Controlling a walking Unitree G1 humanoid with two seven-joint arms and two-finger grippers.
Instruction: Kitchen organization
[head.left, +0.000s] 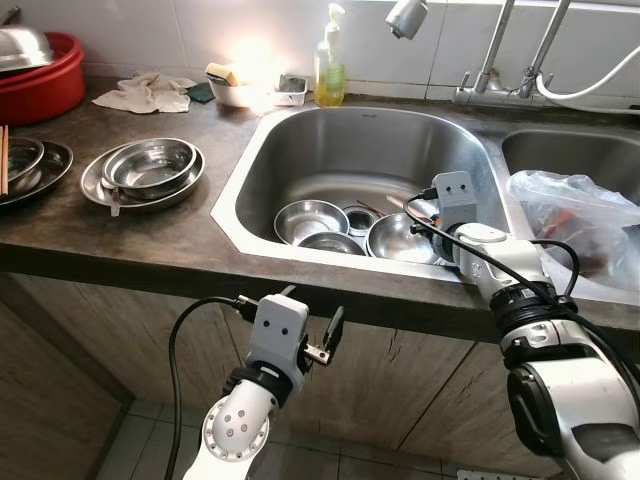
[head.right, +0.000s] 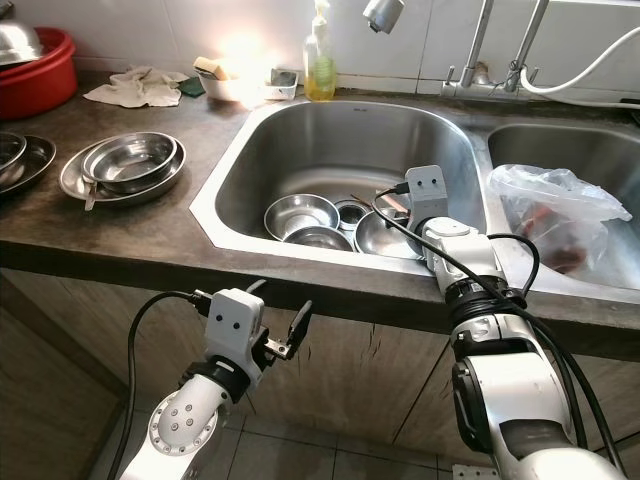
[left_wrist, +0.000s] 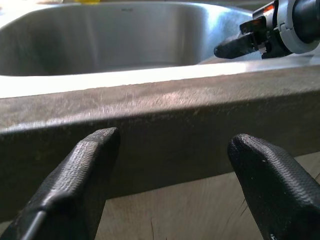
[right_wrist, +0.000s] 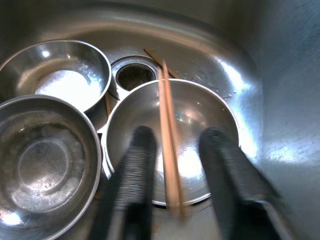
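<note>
The chopsticks (right_wrist: 169, 135) lie across the steel bowl (right_wrist: 200, 125) in the sink (head.left: 330, 150), right between the open fingers of the right hand (right_wrist: 172, 165). It should leave both sticks there and draw back open; two more bowls (right_wrist: 45, 150) crowd one side, the sink wall the other. The left hand (left_wrist: 170, 175) hangs open below the bench edge (left_wrist: 150, 107).

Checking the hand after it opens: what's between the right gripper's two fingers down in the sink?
In the right wrist view, a pair of chopsticks lies between the open right gripper fingers, resting across a steel bowl beside the drain.
</note>
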